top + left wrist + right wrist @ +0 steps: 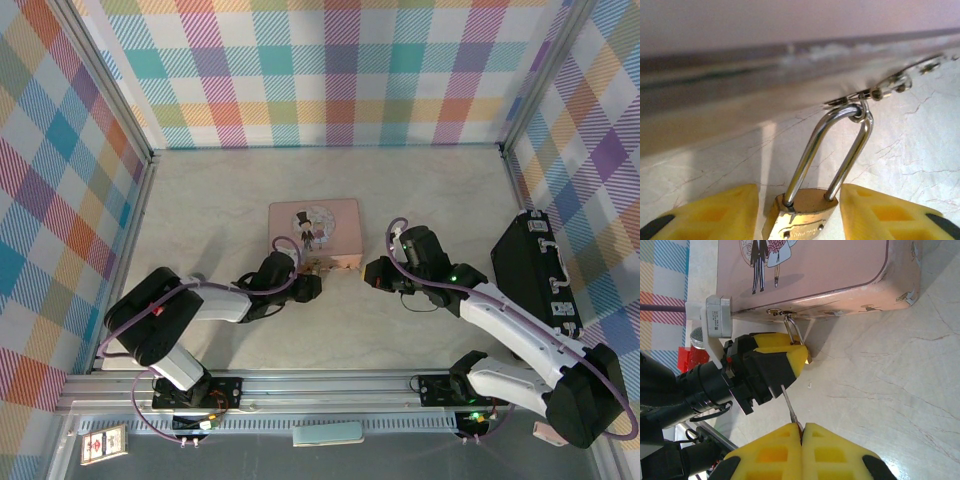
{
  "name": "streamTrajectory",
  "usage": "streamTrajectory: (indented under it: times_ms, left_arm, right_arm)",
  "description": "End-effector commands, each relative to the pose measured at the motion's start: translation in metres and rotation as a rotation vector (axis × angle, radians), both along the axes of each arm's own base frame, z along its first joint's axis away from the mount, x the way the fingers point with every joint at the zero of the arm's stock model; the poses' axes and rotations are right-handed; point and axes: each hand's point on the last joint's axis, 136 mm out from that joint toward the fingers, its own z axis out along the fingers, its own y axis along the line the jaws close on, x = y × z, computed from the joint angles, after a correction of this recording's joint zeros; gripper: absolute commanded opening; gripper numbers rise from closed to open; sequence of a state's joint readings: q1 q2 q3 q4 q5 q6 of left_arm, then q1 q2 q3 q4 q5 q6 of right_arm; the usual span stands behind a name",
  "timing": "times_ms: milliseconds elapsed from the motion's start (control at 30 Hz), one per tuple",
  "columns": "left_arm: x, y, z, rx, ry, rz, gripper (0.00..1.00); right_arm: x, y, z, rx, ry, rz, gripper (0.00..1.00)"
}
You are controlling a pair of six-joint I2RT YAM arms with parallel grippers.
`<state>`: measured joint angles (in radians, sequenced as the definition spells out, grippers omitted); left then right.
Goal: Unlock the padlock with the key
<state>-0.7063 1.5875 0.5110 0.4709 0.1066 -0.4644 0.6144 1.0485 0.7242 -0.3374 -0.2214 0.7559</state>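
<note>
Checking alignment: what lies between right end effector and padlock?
Right wrist view: just the key, pinched in the shut right end effector and pointing toward the left end effector flanking the padlock; its tip is not inserted.

Lab rig: plaid walls [340,70], aluminium frame [330,385]

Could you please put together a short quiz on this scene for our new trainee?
1. True or false: the padlock is hooked onto the pink tin.
2. What is the right end effector holding? A) the key B) the padlock C) a red block
3. Which end effector's fingers flank the padlock body?
Key: 1 true; 2 A; 3 the left end effector.
</note>
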Motion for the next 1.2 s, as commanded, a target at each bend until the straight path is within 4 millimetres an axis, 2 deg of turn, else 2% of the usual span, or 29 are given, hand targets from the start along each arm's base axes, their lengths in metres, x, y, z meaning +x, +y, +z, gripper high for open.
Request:
streamTrajectory:
  times_ms: [0, 267, 533, 933, 1100, 1167]
  left_arm:
    - [0.007, 0.000, 0.010, -0.036, -0.058, 0.023, 0.50]
    - [0.017, -0.010, 0.007, -0.058, -0.055, 0.002, 0.49]
    - [0.016, -0.015, 0.006, -0.067, -0.035, -0.020, 0.33]
    - [0.011, -0.014, 0.010, -0.101, -0.012, 0.039, 0.16]
    - [0.013, -0.013, 0.015, -0.146, 0.004, 0.093, 0.13]
    - [0.012, -0.020, 0.018, -0.177, 0.025, 0.075, 0.12]
  right_arm:
    - [0.005, 0.005, 0.019, 0.047, -0.022, -0.002, 0.00]
    - [0.006, 0.007, 0.018, 0.054, -0.015, 0.001, 0.00]
    - [0.003, 0.008, 0.010, 0.065, 0.013, -0.005, 0.00]
    - [0.003, 0.015, -0.002, 0.103, 0.070, -0.011, 0.00]
    - [0.001, 0.017, -0.016, 0.123, 0.128, -0.037, 0.00]
    - [0.000, 0.017, -0.022, 0.127, 0.151, -0.046, 0.00]
